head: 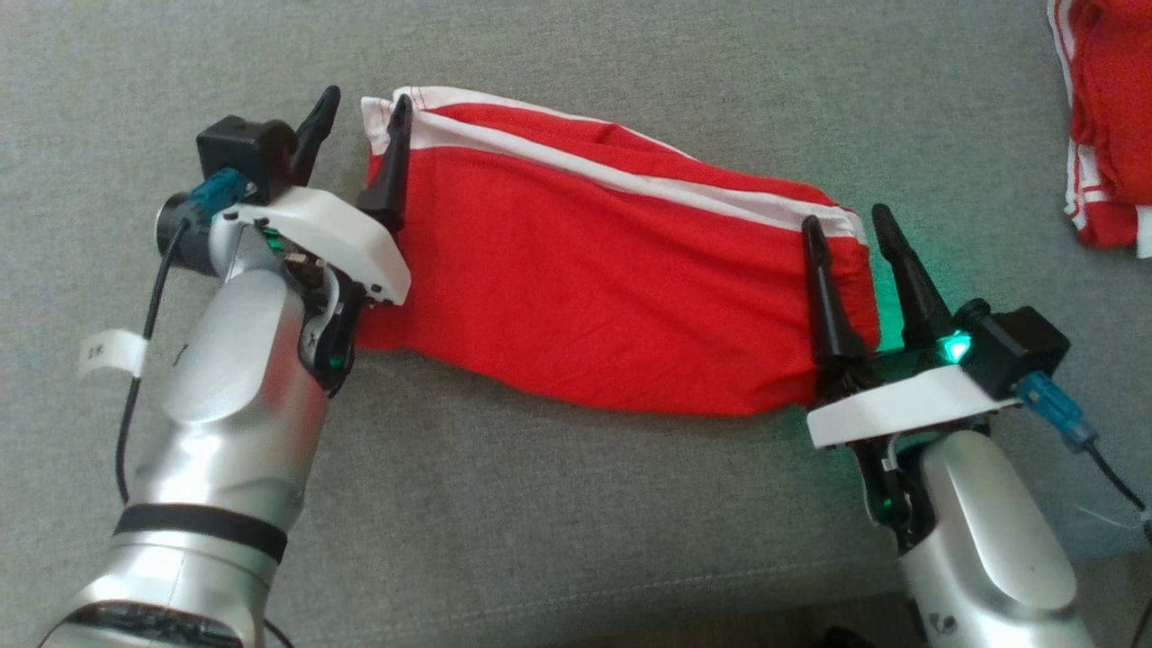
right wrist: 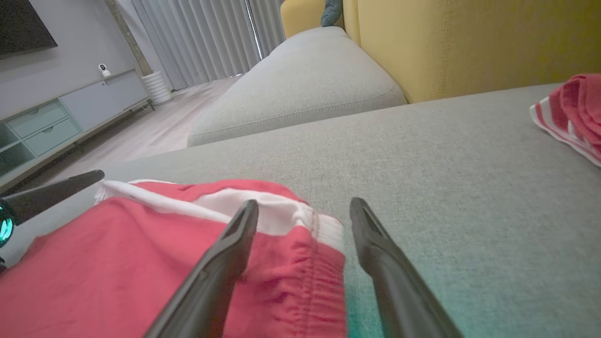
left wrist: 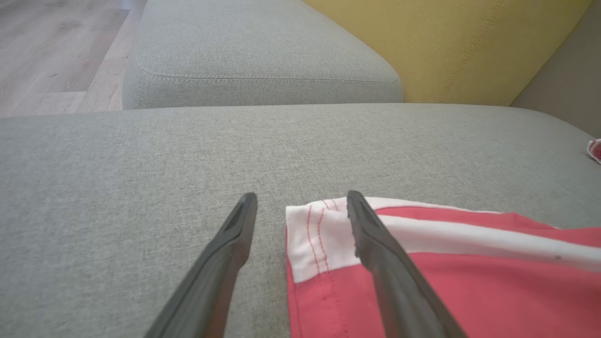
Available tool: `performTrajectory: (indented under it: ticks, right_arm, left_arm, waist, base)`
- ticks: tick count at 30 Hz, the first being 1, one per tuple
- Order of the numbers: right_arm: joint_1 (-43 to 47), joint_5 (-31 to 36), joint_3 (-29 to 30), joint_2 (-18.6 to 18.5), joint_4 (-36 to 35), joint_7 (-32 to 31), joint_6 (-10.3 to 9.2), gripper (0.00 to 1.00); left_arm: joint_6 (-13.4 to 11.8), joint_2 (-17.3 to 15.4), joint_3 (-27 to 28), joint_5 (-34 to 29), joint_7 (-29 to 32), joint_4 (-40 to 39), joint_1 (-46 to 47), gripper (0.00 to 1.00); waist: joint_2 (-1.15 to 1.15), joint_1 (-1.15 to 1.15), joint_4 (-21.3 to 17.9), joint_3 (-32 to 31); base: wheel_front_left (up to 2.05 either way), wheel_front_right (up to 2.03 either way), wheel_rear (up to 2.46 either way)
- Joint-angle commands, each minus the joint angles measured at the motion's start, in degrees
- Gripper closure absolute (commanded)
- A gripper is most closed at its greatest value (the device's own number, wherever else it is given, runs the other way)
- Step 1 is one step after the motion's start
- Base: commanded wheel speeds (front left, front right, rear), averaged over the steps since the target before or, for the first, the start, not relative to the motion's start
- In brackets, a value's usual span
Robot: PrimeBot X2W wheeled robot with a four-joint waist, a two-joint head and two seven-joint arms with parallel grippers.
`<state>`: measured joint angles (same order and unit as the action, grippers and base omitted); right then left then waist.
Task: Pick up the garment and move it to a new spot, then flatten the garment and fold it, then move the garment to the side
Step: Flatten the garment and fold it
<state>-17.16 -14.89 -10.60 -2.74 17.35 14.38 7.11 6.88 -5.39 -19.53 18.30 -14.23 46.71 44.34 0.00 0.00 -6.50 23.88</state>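
Note:
The garment is a pair of red shorts with white side stripes, lying folded into a long band across the grey cushion. My left gripper stands open at its left end, one finger over the white hem, the other over bare cushion. At the band's right end my right gripper is open too, straddling the gathered waistband edge. Nothing is held in either one.
A second red and white garment lies bunched at the far right of the cushion. A yellow sofa back rises behind. Another grey cushion adjoins on the far side, with wooden floor beyond.

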Motion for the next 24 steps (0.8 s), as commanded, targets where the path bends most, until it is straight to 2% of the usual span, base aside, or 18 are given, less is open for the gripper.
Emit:
performTrajectory:
  ticks: [1, 9, 17, 24]
  right_arm:
    - [0.34, -0.49, -0.88, -0.14, -2.75, 0.61, 0.37, 0.00]
    - [3.84, -0.10, 3.40, -0.14, -6.33, 0.08, 0.37, 0.00]
    - [8.23, 1.63, 6.51, -0.14, -11.79, -10.23, 0.37, 0.00]
    - [11.50, 1.48, 7.55, -0.14, -15.28, -15.89, 0.37, 0.00]
  left_arm:
    - [0.07, -1.19, 1.44, 0.07, -0.73, -1.56, 1.90, 0.00]
    - [0.08, -1.51, 4.41, -0.14, -0.75, -11.53, -3.24, 0.00]
    - [-0.66, -1.47, 7.16, -0.77, -0.76, -25.02, -15.58, 0.00]
    - [-1.48, -0.36, 7.65, 0.24, -0.76, -29.82, -24.30, 0.00]
  waist:
    - [0.00, 0.00, 0.12, -0.28]
    - [0.00, 0.00, 1.09, -2.92]
    - [0.00, 0.00, 2.95, -6.42]
    - [0.00, 0.00, 4.14, -7.94]
  base:
    - [0.00, 0.00, 0.00]
    - [0.00, 0.00, 0.00]
    - [0.00, 0.00, 0.00]
    - [0.00, 0.00, 0.00]
